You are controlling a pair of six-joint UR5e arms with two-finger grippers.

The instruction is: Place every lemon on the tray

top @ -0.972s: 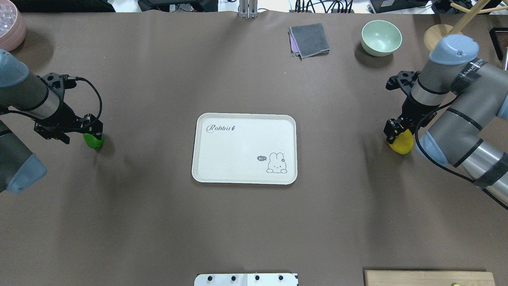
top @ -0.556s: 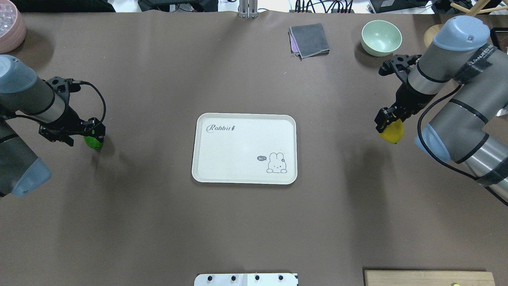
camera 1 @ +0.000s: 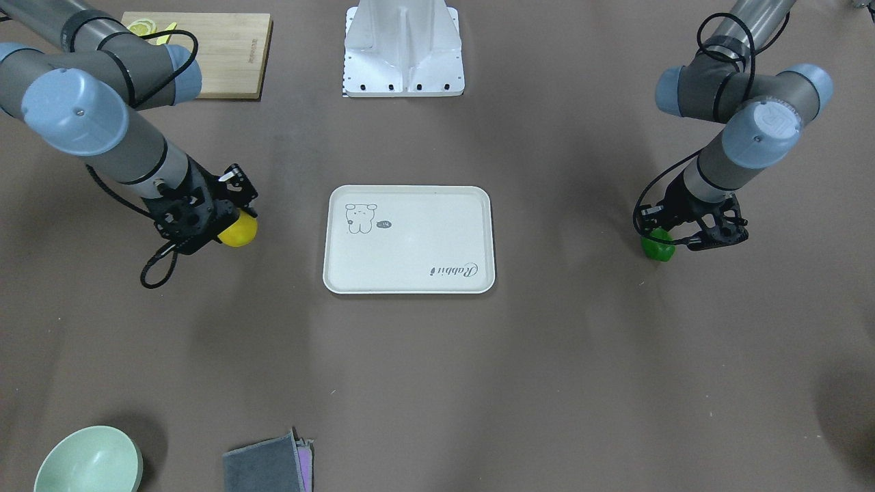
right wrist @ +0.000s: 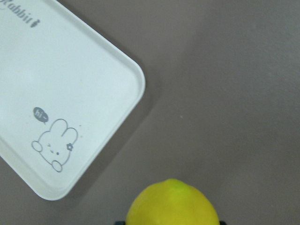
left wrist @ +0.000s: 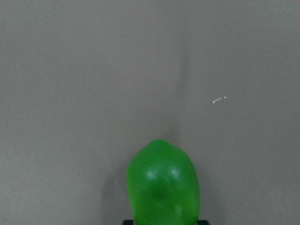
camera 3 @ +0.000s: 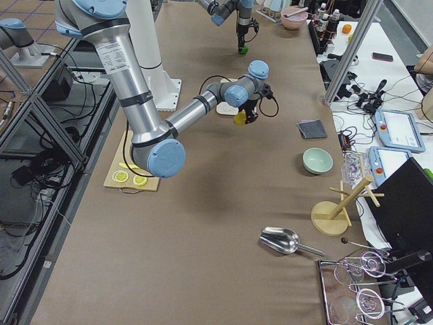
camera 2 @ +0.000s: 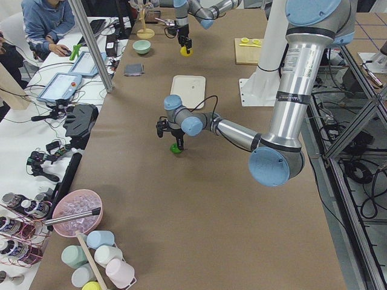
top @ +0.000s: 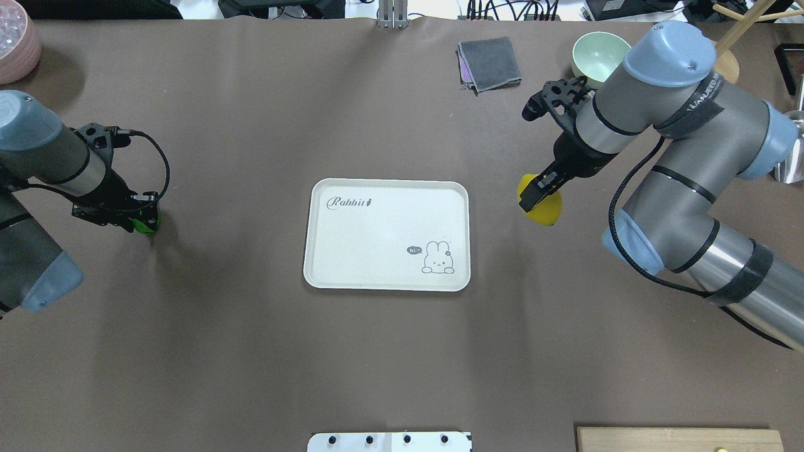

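Oval yellow lemon (top: 549, 210) swung nearer the rimmed tray (top: 377, 232); glossy green lemon (top: 151, 221) stayed.

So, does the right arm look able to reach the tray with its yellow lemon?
Probably yes. The right gripper is shut on the yellow lemon just beside the tray, off its right edge in the overhead view, and nothing shows between them.

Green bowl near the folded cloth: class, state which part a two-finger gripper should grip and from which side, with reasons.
Probably the rim of the green bowl, from straight above, one finger inside the wall and one outside. It stands upright, open and empty, so the thin rim is exposed; its rounded outside looks too wide to span.
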